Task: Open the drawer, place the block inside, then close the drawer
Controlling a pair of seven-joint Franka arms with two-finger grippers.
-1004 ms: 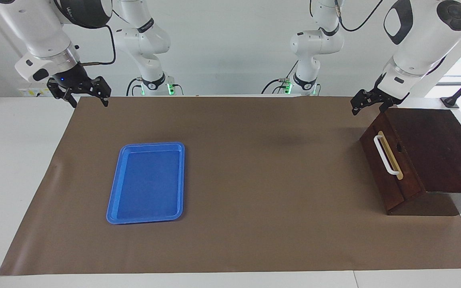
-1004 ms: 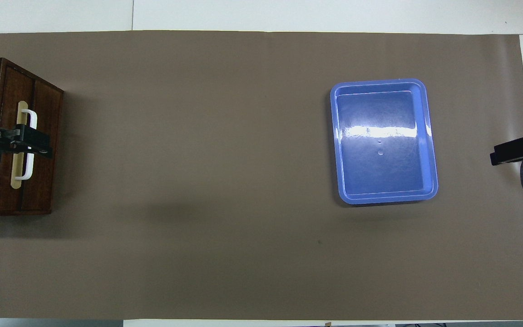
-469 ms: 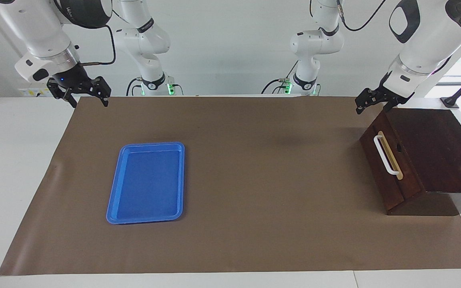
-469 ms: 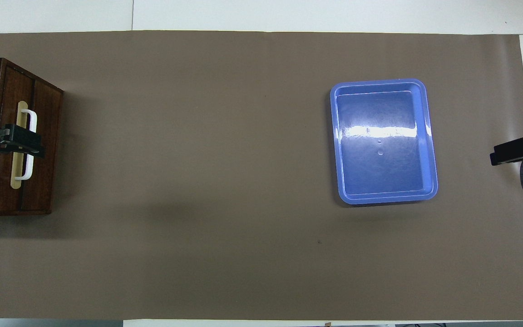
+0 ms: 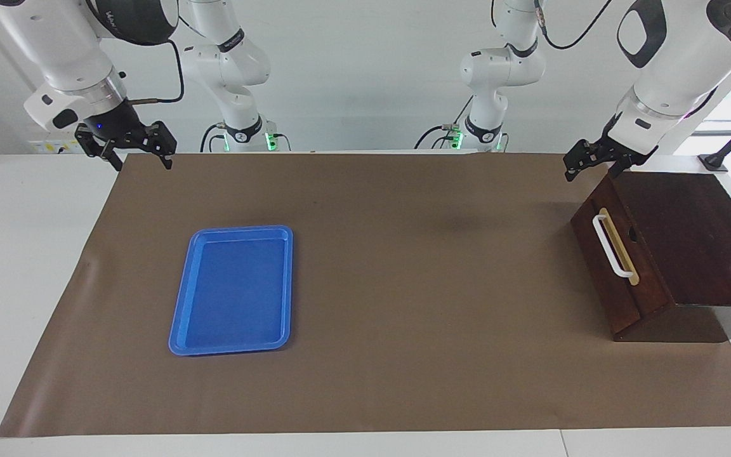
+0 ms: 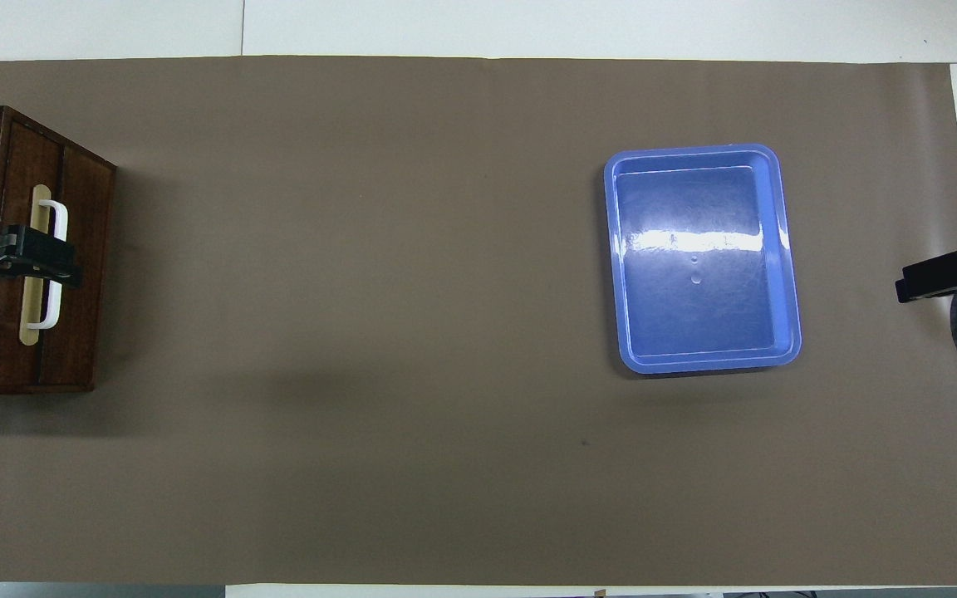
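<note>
Left gripper point(image 5: 589, 166) is still above the shut drawer point(image 5: 616, 257), fingers apart.
Task looks finished; right gripper point(image 5: 129, 150) is waiting, open.

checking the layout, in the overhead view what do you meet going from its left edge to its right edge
drawer with the left gripper over its handle → bare brown mat → blue tray → right gripper

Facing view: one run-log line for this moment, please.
drawer: shut | block: not visible | blue tray: empty | left hand: open, over box corner | right hand: open, waiting
</note>
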